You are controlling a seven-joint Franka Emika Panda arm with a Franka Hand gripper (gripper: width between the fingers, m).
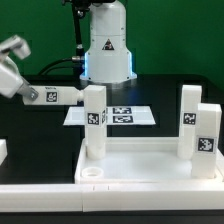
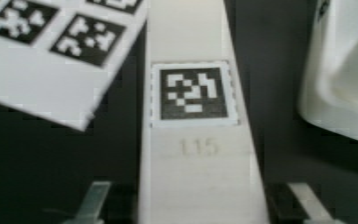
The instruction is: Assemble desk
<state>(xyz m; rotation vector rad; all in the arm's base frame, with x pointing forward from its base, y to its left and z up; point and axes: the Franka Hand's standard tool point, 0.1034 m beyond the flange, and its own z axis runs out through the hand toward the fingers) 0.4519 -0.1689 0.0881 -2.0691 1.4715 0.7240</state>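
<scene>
The desk top (image 1: pixel 140 160) is a white rimmed tray at the front, with an open round corner socket (image 1: pixel 93 172). Three white tagged legs stand upright in it: one at the left (image 1: pixel 95 122) and two at the right (image 1: pixel 188 118) (image 1: pixel 207 138). A fourth leg (image 1: pixel 58 96) is held level above the black table at the exterior view's left. In the wrist view this leg (image 2: pixel 194 100) runs between my fingers (image 2: pixel 98 200). My gripper (image 1: pixel 33 94) (image 2: pixel 197 205) is closed on the leg.
The marker board (image 1: pixel 115 115) lies behind the desk top and shows in the wrist view (image 2: pixel 60 50) beside the held leg. The desk top's rim (image 2: pixel 345 90) is close on the leg's other side. The arm's base (image 1: pixel 108 50) stands at the back.
</scene>
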